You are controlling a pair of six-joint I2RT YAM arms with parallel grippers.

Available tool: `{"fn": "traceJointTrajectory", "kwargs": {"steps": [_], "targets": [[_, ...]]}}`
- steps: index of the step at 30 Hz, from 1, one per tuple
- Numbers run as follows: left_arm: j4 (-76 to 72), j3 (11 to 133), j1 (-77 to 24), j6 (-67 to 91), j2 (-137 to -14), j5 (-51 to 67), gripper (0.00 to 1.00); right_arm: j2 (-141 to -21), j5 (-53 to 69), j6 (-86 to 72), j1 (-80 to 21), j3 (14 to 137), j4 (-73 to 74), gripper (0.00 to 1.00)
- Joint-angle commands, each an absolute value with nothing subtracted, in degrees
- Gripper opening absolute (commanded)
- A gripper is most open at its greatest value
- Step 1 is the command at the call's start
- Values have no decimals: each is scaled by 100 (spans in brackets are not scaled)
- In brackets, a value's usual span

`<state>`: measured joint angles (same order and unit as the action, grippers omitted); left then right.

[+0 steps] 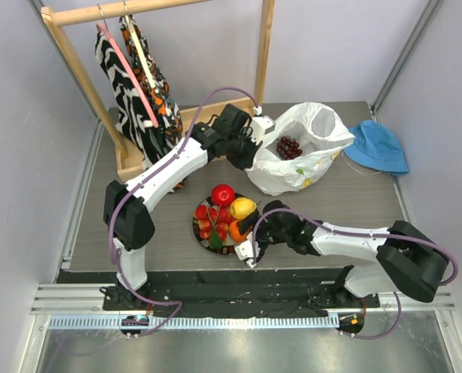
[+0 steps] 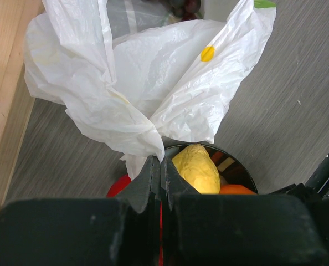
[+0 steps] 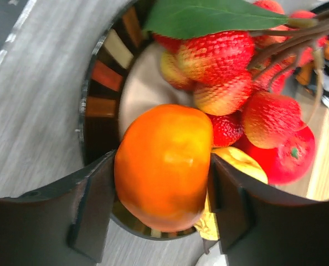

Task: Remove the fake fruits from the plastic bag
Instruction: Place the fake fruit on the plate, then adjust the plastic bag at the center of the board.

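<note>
1. The plastic bag (image 1: pixel 313 132) is lying on the far right-centre of the table (image 1: pixel 355 210). It is thin, crinkly, translucent white, and its mouth is gaping open. A small yellow dot (image 2: pixel 207 53) and a green mark (image 2: pixel 264 3) are showing on it.
2. The dark purple grape bunch (image 1: pixel 288 147) is sitting inside the bag's open mouth.
3. The left gripper (image 2: pixel 160 165) is pinching a fold of the bag's edge. Its fingers (image 2: pixel 145 185) are pressing together on the plastic.
4. The other fake fruits are sitting on a round dark plate (image 3: pixel 98 105) with a striped rim, just in front of the bag. They are a glossy red apple (image 1: pixel 222 194), a yellow lemon (image 1: pixel 243 207), a red berry cluster (image 3: pixel 225 72) with a green leaf (image 3: pixel 209 16), and an orange (image 3: pixel 159 183).
5. The right gripper (image 3: pixel 162 158) is straddling the orange at the plate's near rim. Its fingers (image 3: pixel 92 205) are standing spread, one on each side and right against the skin. I cannot tell whether they are squeezing or loose.
6. The orange is looking smooth and shiny, and it is touching the berries and the lemon.
7. A blue hat (image 1: pixel 379 146) is lying right of the bag. Patterned clothes (image 1: pixel 134 85) are hanging on a wooden rack (image 1: pixel 262 47) at the far left.
</note>
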<state>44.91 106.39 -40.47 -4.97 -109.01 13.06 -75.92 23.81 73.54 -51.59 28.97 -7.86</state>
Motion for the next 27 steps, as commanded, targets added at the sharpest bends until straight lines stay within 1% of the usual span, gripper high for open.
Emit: {"fn": "traceJointTrajectory", "kwargs": {"steps": [1,4,5,7,10,15,17,19,22,23,25,26,27], "targets": [[4456,10600,-4017,-492,-10591,1415,0,-7463,2154,7286,-5203,2497,-2153,80],[4465,10565,-4017,-457,-10565,1485,0,-7041,2118,7269,-5194,2382,-1987,86],[4465,10556,-4017,-440,-10564,1503,0,-6883,2162,7277,-5194,2373,-1690,87],[4465,10556,-4017,-422,-10573,1555,0,-6410,2214,7295,-5194,2329,-1425,93],[4491,10600,-4017,-413,-10599,1573,0,-5848,2233,7260,-5186,2294,-1012,95],[4544,10644,-4017,-431,-10565,1582,0,-5090,1689,7137,-5116,2723,60,95],[4544,10626,-4017,-422,-10529,1591,0,-4748,1556,7172,-4931,2900,743,95],[4553,10556,-4017,-422,-10512,1626,0,-4580,1302,7067,-4660,3181,1097,95],[4535,10381,-4017,-404,-10424,1687,0,-4649,845,6392,-4255,3733,1099,94],[4518,10328,-4017,-396,-10406,1687,0,-4919,748,6146,-3941,3927,1107,93],[4526,10222,-4017,-413,-10354,1705,0,-5263,555,5417,-3640,4559,1099,89],[4535,10187,-4025,-439,-10327,1722,0,-5508,554,5153,-3265,4796,1090,87],[4570,10152,-4025,-474,-10301,1757,0,-5911,562,4915,-3104,5260,1090,80]]}}
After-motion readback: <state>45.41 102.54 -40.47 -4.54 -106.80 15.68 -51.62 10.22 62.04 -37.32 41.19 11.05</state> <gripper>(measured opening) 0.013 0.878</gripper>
